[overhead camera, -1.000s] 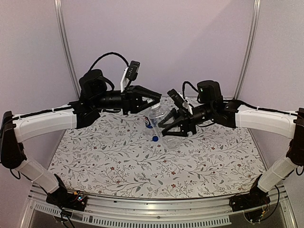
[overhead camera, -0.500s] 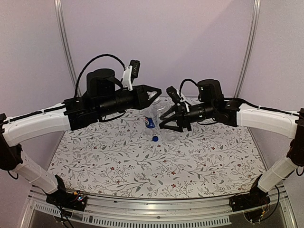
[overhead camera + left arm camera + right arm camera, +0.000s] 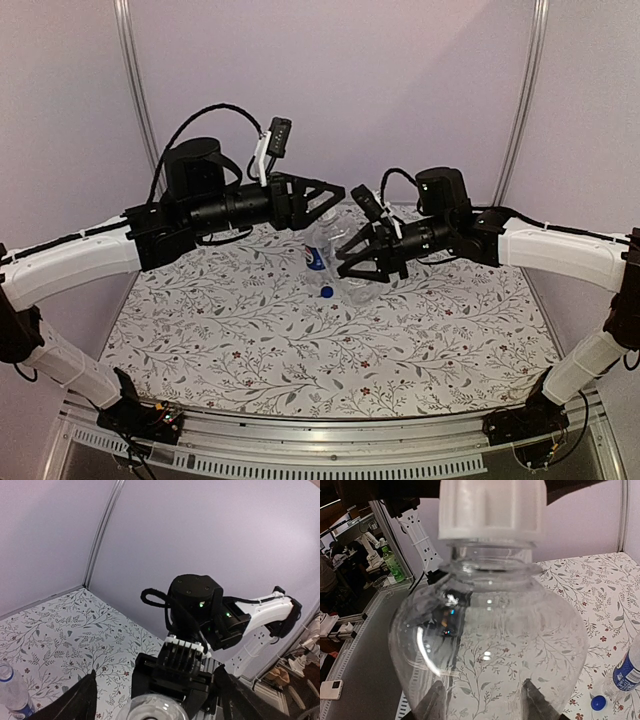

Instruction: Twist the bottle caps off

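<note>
Left pincer (image 3: 335,200), spread wide, has swung over the white cap (image 3: 492,510) of the unlabelled bottle (image 3: 490,645) clamped in the right pincer (image 3: 368,264); twisting likely follows

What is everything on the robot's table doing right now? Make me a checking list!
Surface: floral cloth, flat.
Job's things: clear bottle held up, white cap on it; labelled bottle standing on the cloth, blue cap lying beside it.
Clutter: nothing seen.
Grippers: right gripper clamps the clear bottle; left gripper open at the white cap.
Cables: black cable loops above the left arm.
Surroundings: lilac walls, metal posts.
</note>
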Available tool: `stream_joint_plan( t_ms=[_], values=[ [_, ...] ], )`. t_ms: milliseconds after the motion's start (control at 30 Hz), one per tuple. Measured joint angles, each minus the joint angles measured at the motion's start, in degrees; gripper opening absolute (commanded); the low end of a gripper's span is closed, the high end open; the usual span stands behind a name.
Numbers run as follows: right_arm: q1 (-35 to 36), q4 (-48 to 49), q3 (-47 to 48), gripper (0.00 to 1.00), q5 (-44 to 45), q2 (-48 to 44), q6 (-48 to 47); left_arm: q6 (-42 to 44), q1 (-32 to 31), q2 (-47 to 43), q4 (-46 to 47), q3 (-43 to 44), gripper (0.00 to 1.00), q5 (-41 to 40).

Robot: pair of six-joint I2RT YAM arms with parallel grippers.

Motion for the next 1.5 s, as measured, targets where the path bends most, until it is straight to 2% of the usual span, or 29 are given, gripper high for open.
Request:
stream_joint_plan(
  t_ms=[200, 467, 667, 967, 1333, 1500],
  values=[
    [0.00, -0.02, 0.00, 0.48, -7.72, 0.00, -0.55, 1.60, 3.50, -0.66, 3.80, -0.90, 0.91, 11.19],
    [0.00, 0.42, 0.00, 0.48, -14.93, 0.02, -0.46, 2.10, 4.50, 1.49, 12.57, -1.44, 0.89, 27.39],
    [0.00, 0.46, 0.00, 0.48, -17.22, 0.02, -0.24, 0.33, 4.57, 5.03, 18.86, -1.46, 0.74, 35.54],
    [0.02, 0.48, 0.00, 0.48, -18.08, 0.02, -0.26, -2.38, 4.72, 7.80, 24.81, -1.81, 0.48, 41.46],
    [0.15, 0.44, 0.00, 0.48, -18.75, 0.02, 0.24, -3.63, 5.11, 9.22, 28.28, -2.27, 0.18, 41.97],
    [0.09, 0.35, 0.00, 0.47, -16.90, -0.02, 0.42, -2.60, 5.16, 8.46, 25.14, -2.32, 0.13, 38.10]
  ],
)
